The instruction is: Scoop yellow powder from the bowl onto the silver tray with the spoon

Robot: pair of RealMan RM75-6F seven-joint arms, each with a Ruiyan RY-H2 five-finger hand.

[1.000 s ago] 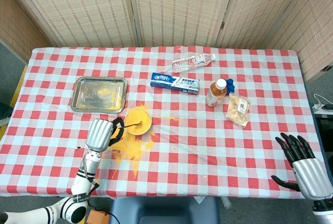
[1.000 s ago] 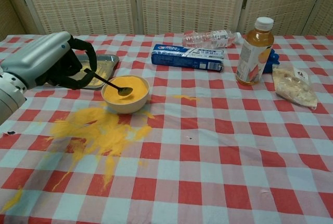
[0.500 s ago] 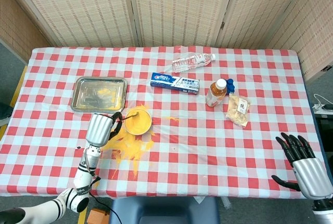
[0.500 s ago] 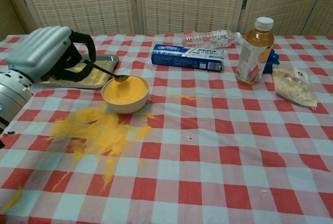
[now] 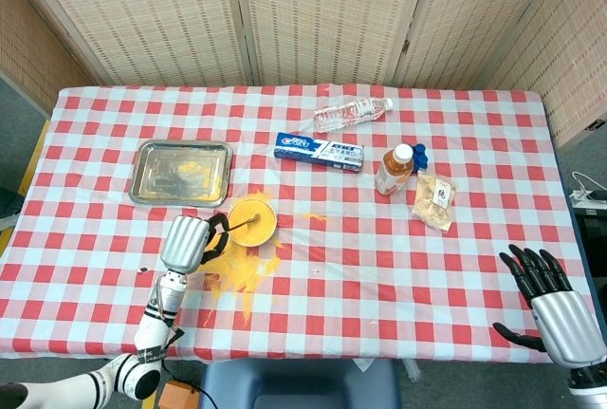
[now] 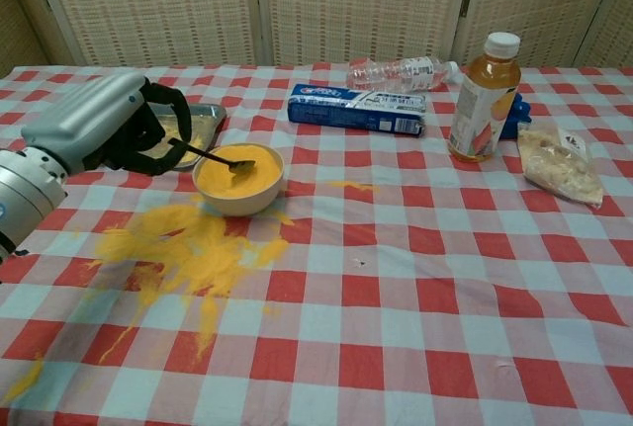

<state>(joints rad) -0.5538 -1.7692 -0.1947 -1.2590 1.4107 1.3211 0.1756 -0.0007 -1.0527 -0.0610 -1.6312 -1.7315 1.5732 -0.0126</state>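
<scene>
The spoon (image 6: 220,158) is grasped by the left hand (image 6: 111,129), its fingers curled around the handle; the spoon's tip is dipped into the yellow powder (image 6: 237,173) in the bowl (image 6: 240,196). The bowl is set just right of the silver tray (image 5: 181,172), on which a little powder is seen. Spilled powder (image 6: 183,248) is spread on the checked cloth before the bowl. The right hand (image 5: 553,297) is held at the table's near right edge, fingers spread, nothing grasped.
</scene>
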